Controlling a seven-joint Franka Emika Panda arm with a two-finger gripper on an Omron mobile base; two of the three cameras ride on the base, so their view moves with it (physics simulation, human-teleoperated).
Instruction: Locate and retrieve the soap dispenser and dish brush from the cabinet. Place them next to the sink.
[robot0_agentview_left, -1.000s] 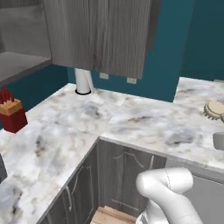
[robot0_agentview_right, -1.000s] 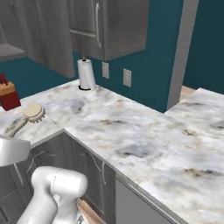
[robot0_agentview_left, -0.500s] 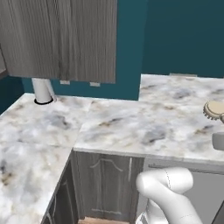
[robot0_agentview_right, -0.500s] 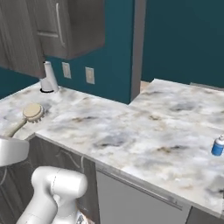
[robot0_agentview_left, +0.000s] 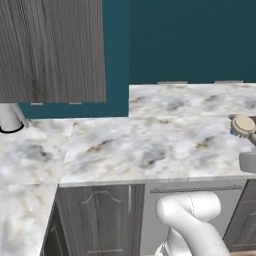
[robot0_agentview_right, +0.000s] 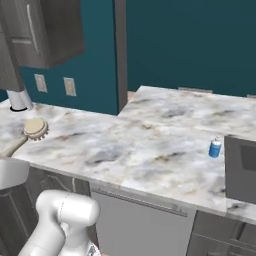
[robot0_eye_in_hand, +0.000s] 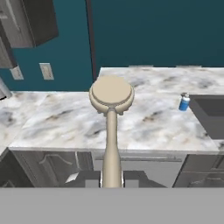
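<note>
A marble counter (robot0_agentview_right: 150, 145) runs below the grey wall cabinet (robot0_agentview_left: 50, 50), with the dark sink (robot0_agentview_right: 240, 167) recessed at its right. The gripper (robot0_eye_in_hand: 111, 178) is clamped on the dish brush (robot0_eye_in_hand: 111, 98) — handle between the fingers, round head held above the counter. The soap dispenser (robot0_agentview_right: 215, 148) (blue) stands just beside the sink.

The worktop (robot0_agentview_right: 150, 145) looks like polished marble, white with grey and tan veining and a smooth, faintly glossy face. The dish brush (robot0_eye_in_hand: 111, 113) reads as pale tan wood, matt and even (head and handle alike). The cabinet (robot0_agentview_left: 50, 50) carries a grey, streaky wood grain with a flat, dull finish. The soap dispenser (robot0_agentview_right: 215, 148) seems to be smooth blue plastic, though it is too small to be sure. The sink (robot0_agentview_right: 241, 167) shows dark grey, matt walls.
</note>
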